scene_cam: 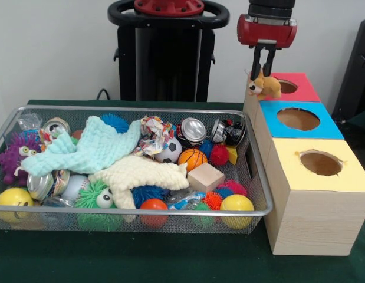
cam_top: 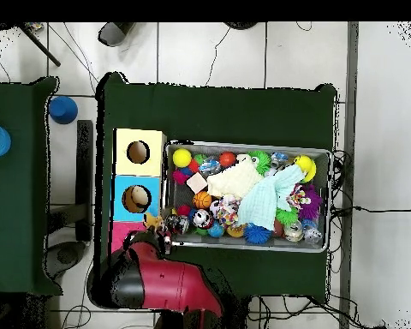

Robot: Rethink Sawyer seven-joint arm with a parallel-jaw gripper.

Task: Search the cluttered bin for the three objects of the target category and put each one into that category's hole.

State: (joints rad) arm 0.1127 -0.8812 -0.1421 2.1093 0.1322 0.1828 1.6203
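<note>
The pincer (scene_cam: 264,69) hangs at the far right of the front view, its two dark fingers (scene_cam: 256,62) pressed onto the top of a small tan plush animal (scene_cam: 265,86), which dangles below them just left of the red box (scene_cam: 305,88) and its round hole (scene_cam: 286,86). The toy is off the bin and in the air, at about the height of the box top, not yet over the opening. In the overhead view the same toy (cam_top: 151,222) shows as a small tan patch at the arm's tip, beside the red box.

By its look the plush is light and soft, so it should squash under the fingers rather than slip. It is gripped by the head or upper back, and the body hangs free and may swing. A pinch across the thickest stuffed part would hold best; a limb or ear could pull through. It will drop limp, so it needs to be squarely over the hole before release, or it may catch on the rim.

Next along the row toward the viewer are the blue box (scene_cam: 325,127) and the yellow box (scene_cam: 347,174). To their left the wire bin (scene_cam: 262,177) on the green worktop (scene_cam: 170,259) is packed with balls, cans, spiky toys, a wooden cube (scene_cam: 205,177) and two knitted cloths, pale green (scene_cam: 91,147) and cream (scene_cam: 141,172), which could hide other plush toys.
</note>
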